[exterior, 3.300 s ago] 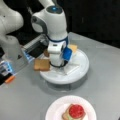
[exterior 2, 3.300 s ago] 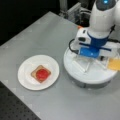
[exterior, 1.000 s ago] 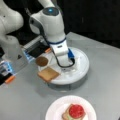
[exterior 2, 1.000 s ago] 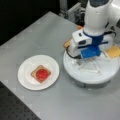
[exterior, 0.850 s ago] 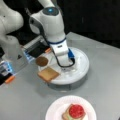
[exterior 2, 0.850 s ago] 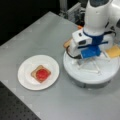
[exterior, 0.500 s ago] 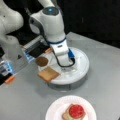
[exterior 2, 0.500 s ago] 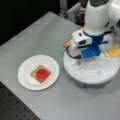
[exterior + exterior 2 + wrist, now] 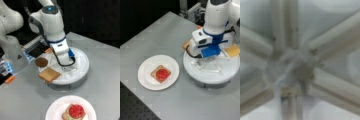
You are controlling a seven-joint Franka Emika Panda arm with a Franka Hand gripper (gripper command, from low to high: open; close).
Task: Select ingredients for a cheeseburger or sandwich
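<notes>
grey worktop (image 9: 105, 75) carries a white round tray (image 9: 81, 71) with raised dividers, and the arm's wrist stands over its middle, hiding the pincer (image 9: 65, 65); whether it is wide or narrow cannot be told. one brown toast square (image 9: 49, 74) overhangs the tray's rim at 7 o'clock, one dark round patty (image 9: 41, 62) sits at 9 o'clock. at 6 o'clock of this front view, one white plate (image 9: 56, 110) bears the sandwich (image 9: 74, 112), tomato on top.

in a front view the sandwich (image 9: 161, 73) lies on the plate (image 9: 147, 80) at 9 o'clock of the tray (image 9: 207, 75); one orange cheese square (image 9: 233, 50) sits at the tray's 2 o'clock.

wrist view: only the tray's pale dividers (image 9: 332, 35) meeting at a hub.
</notes>
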